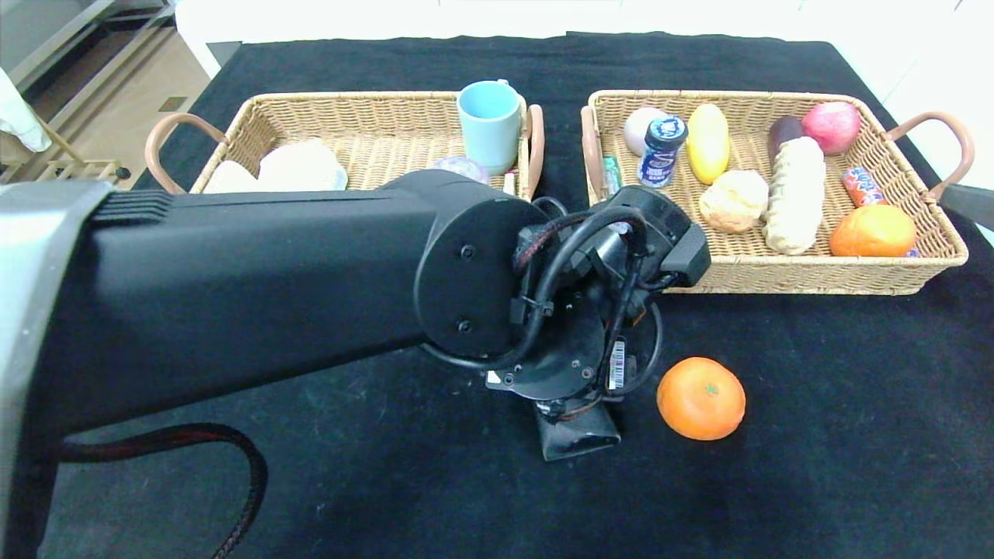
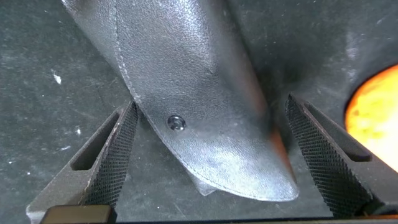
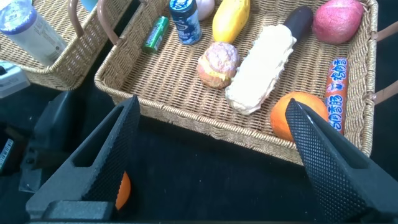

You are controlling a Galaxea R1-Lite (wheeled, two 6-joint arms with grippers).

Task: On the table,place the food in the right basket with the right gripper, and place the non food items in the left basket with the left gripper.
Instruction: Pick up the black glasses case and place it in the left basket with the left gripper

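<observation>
A black leather case (image 2: 205, 93) lies on the black cloth, also seen in the head view (image 1: 578, 436). My left gripper (image 2: 214, 168) is lowered over it, open, with one finger on each side of the case. An orange (image 1: 700, 398) sits on the cloth just right of the case; it shows in the left wrist view (image 2: 376, 118). My right gripper (image 3: 217, 168) is open and empty, hovering above the cloth in front of the right basket (image 3: 205, 121). In the head view only a dark tip of the right arm (image 1: 967, 203) shows, at the right edge.
The left basket (image 1: 373, 105) holds a blue cup (image 1: 489, 124) and white items. The right basket (image 1: 776, 272) holds an orange (image 1: 872, 230), bread, a mango, an apple, a small bottle and snacks. My left arm (image 1: 256, 287) hides much of the cloth in front of the left basket.
</observation>
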